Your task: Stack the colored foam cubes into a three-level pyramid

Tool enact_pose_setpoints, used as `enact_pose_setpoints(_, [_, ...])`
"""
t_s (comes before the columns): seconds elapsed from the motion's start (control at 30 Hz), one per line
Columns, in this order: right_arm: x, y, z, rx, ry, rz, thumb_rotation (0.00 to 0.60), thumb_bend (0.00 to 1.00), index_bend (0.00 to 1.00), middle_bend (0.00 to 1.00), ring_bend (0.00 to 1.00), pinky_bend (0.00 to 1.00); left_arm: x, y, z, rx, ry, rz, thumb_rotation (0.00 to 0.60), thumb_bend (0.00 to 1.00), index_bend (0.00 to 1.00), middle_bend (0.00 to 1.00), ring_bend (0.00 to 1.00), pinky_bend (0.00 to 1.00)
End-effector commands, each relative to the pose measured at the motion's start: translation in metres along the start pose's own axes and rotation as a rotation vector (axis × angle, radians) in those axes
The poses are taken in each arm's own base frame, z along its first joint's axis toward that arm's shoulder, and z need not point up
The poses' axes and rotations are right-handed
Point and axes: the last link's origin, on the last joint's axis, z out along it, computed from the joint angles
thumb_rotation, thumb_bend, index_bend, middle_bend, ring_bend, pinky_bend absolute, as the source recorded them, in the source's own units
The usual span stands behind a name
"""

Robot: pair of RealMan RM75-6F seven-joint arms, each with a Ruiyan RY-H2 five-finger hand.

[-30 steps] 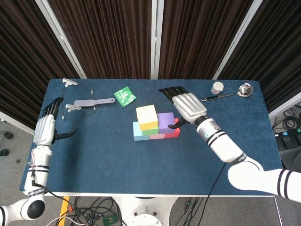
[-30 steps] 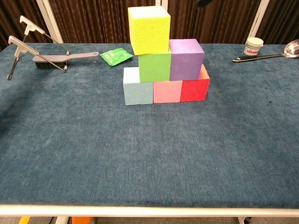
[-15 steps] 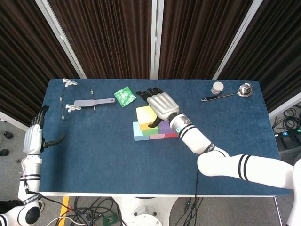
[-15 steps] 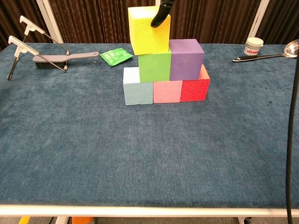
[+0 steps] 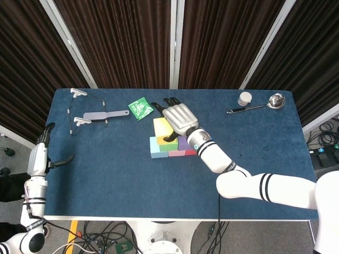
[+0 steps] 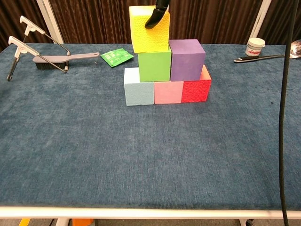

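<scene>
Resting with fingers spread over the yellow cube (image 6: 149, 28) at frame centre, right hand (image 5: 180, 117) touching its front face, cube sitting left of centre on the green cube (image 6: 154, 65), needing a rightward nudge; left hand (image 5: 39, 157) open, far left.

Yellow cube (image 6: 150, 29) on top, green cube (image 6: 154, 66) and purple cube (image 6: 186, 60) mid row, light blue cube (image 6: 138, 87), pink cube (image 6: 168, 92), red cube (image 6: 196, 89) at bottom. Dark blue table cloth (image 6: 141, 155). Green packet (image 6: 116, 57). Silver-white right hand (image 5: 179, 117), black fingertips.
</scene>
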Motion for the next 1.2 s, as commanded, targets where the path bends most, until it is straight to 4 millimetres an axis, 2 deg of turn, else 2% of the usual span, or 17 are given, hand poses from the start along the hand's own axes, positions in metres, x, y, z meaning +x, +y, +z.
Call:
enact_pose_setpoints(0.03, [0.000, 0.000, 0.001, 0.000, 0.006, 0.002, 0.600, 0.10, 0.00, 0.45, 0.02, 0.00, -0.003, 0.002, 0.000, -0.006, -0.013, 0.006, 0.600, 0.15, 0.04, 0.03, 0.00, 0.00])
enact_pose_setpoints(0.23, [0.008, 0.000, -0.004, 0.012, 0.039, 0.033, 0.600, 0.14, 0.00, 0.52, 0.05, 0.00, -0.004, 0.008, 0.000, -0.021, -0.022, -0.011, 0.600, 0.15, 0.04, 0.03, 0.00, 0.00])
enact_pose_setpoints(0.43, [0.013, 0.005, -0.016, 0.009, 0.053, 0.027, 0.600, 0.14, 0.00, 0.53, 0.05, 0.00, -0.006, 0.006, -0.002, -0.014, -0.023, -0.019, 0.600, 0.15, 0.04, 0.03, 0.00, 0.00])
enact_pose_setpoints(0.7, [0.007, 0.019, -0.026, -0.046, 0.006, 0.007, 0.600, 0.15, 0.00, 0.52, 0.05, 0.00, -0.011, 0.006, -0.001, -0.010, -0.036, -0.016, 0.600, 0.15, 0.04, 0.03, 0.00, 0.00])
enact_pose_setpoints(1.2, [0.003, 0.023, -0.029, -0.082, 0.005, 0.004, 0.600, 0.15, 0.00, 0.52, 0.05, 0.00, -0.015, 0.006, -0.001, -0.023, -0.043, 0.004, 0.600, 0.15, 0.04, 0.03, 0.00, 0.00])
